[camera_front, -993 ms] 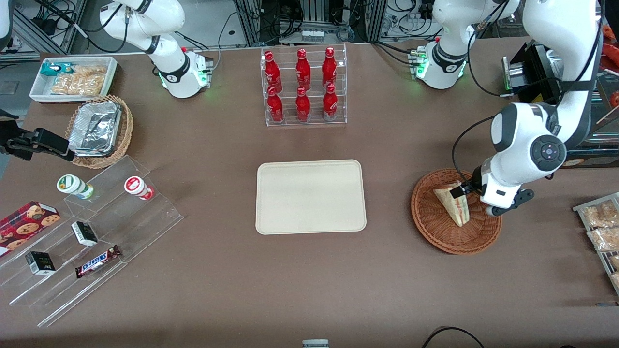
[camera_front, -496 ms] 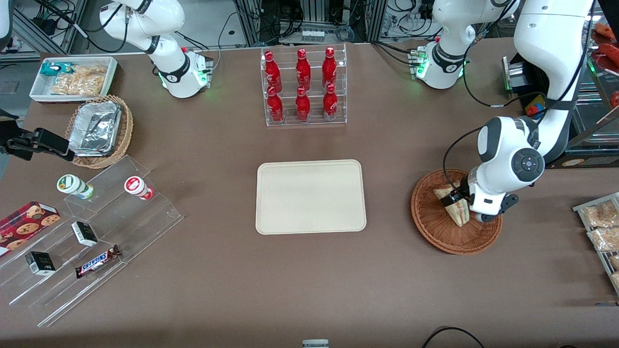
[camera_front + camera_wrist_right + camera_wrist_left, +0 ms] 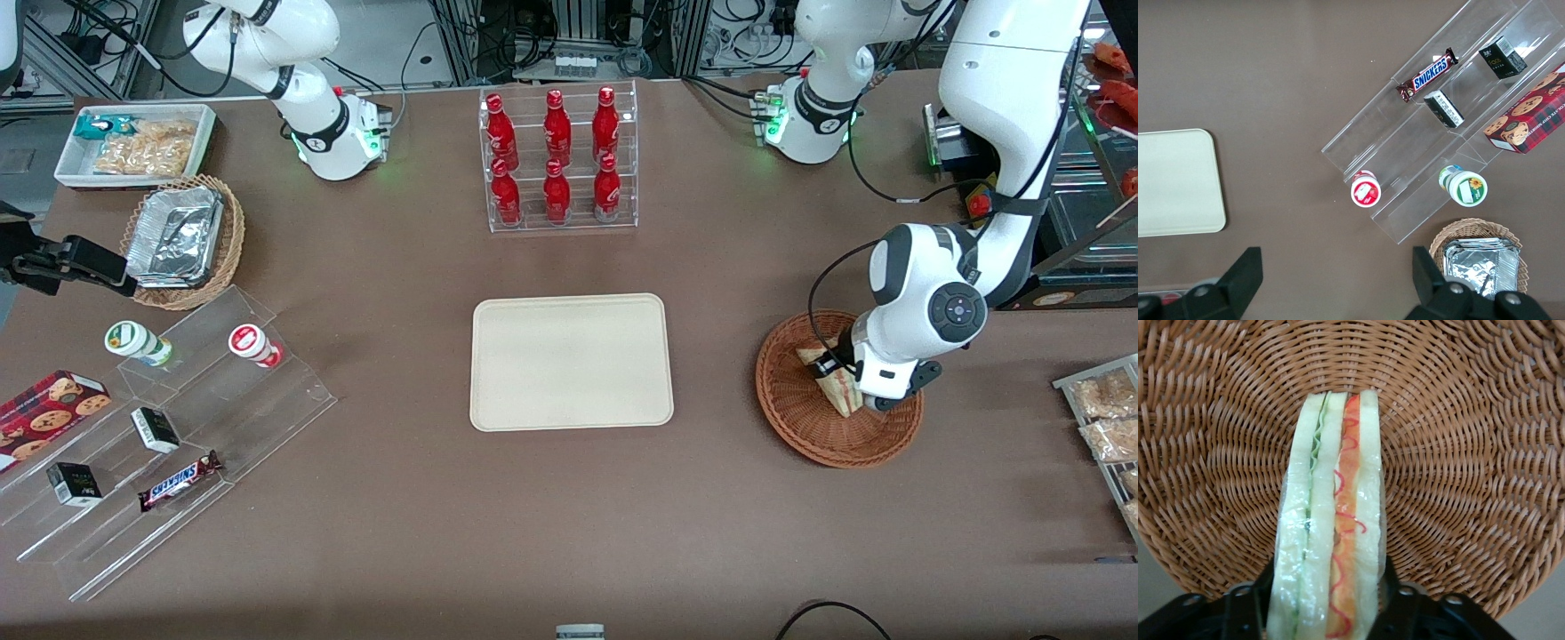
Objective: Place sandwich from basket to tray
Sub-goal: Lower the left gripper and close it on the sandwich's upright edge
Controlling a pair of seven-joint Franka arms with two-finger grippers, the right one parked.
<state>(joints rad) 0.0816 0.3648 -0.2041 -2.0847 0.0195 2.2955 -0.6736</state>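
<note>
The sandwich [image 3: 834, 393], a wrapped white-bread wedge with red and green filling, lies in the reddish-brown wicker basket [image 3: 800, 427] toward the working arm's end of the table. My left gripper [image 3: 840, 378] is down in the basket, shut on the sandwich. In the left wrist view the black fingers [image 3: 1395, 587] press against both bread faces of the sandwich [image 3: 1331, 520], which rests on the basket's weave [image 3: 1458, 453]; the gripper [image 3: 1331, 593] straddles its wide end. The cream-beige tray [image 3: 569, 360] lies flat at the table's middle, with nothing on it.
A clear rack of red bottles [image 3: 557, 160] stands farther from the front camera than the tray. Snack bags [image 3: 1107, 418] lie at the working arm's table edge. Toward the parked arm's end are a tiered acrylic stand [image 3: 178, 427], a tan basket of foil trays [image 3: 182, 240] and a white bin [image 3: 133, 142].
The left arm has come down and shifted slightly toward the tray, lowering the gripper onto the sandwich in the basket. The sandwich has stayed where it was.
</note>
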